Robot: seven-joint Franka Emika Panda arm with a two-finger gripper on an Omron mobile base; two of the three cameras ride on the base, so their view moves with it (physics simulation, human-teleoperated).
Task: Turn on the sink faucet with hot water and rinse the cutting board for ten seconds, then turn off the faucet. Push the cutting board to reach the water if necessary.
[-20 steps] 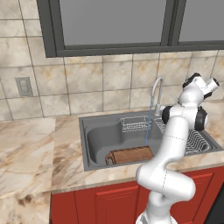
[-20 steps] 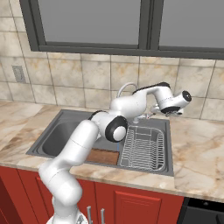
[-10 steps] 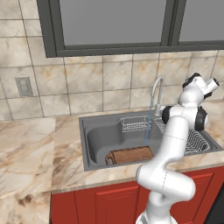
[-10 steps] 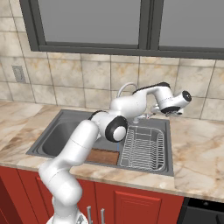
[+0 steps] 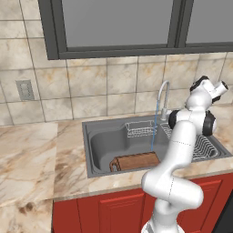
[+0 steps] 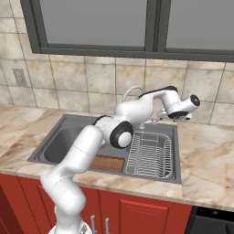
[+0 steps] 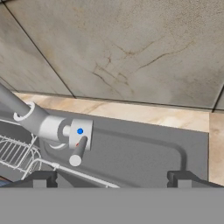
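The sink faucet [image 5: 162, 93] stood at the back rim of the sink [image 5: 91, 157], its thin arched spout reaching over the basin. From the tip of the spout the water [image 5: 153, 129] fell as a narrow pale blue stream and met the basin floor just at the far right corner of the cutting board [image 5: 135, 161]. The board lay flat on the bottom of the basin, near the front wall, with its rounded end to the left. I could not tell if the stream really touched the wood or landed only beside it.

In the hand view the faucet base [image 7: 41, 124] lay across the left side — a short grey lever stuck out from a block with a blue dot on it. The gripper [image 7: 109, 178] hovered near that lever, not touching it; its two dark fingertips [image 7: 40, 179] stood wide apart with nothing between them.

A small wire basket [image 5: 139, 129] sat in the basin behind the stream. A wire dish rack [image 6: 152, 154] filled the right part of the sink. The marble counter [image 5: 32, 159] lay around the rim, and tiled wall [image 6: 82, 82] rose behind it.
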